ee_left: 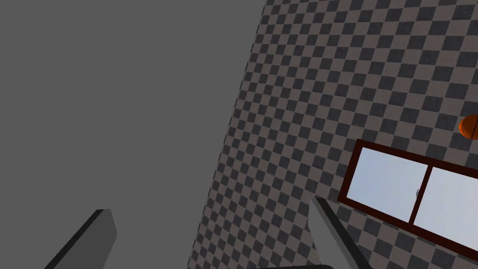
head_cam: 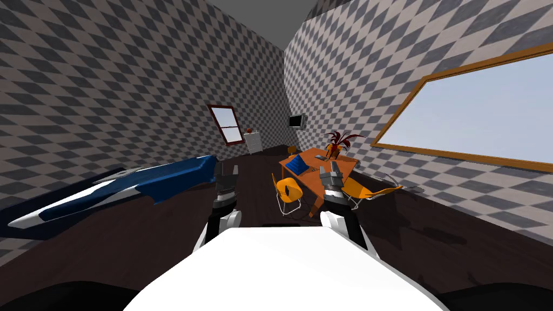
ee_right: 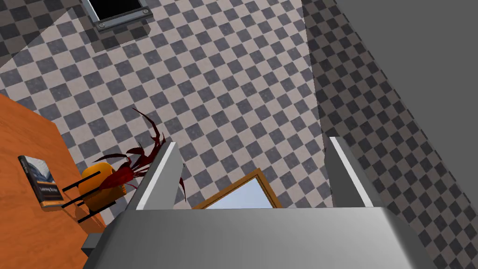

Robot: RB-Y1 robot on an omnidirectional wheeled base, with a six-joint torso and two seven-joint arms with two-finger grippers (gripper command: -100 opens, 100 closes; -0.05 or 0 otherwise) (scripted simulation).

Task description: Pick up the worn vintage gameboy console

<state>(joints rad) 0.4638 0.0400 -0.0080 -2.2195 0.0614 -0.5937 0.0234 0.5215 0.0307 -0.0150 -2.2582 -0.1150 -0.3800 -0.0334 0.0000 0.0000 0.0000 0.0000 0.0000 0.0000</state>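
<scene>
Beyond right pincer [head_cam: 335,166], orange table [head_cam: 311,181].

Long rectangular orange counter [head_cam: 305,155] with a wood-grain finish, matt and smooth. Dark brown plank floor [head_cam: 432,227], wood-like and matt. Blue-and-white bed cover [head_cam: 162,175], smooth, cloth-like where its edge hangs in folds. Orange shell chair [head_cam: 288,190], smooth like plastic, on thin metal-looking legs. Grey-and-beige chequered walls [head_cam: 108,81], matt and faintly speckled. Light grey blade fingers [ee_right: 161,180] of the right end effector [ee_right: 254,142], smooth, matt, plain.
</scene>
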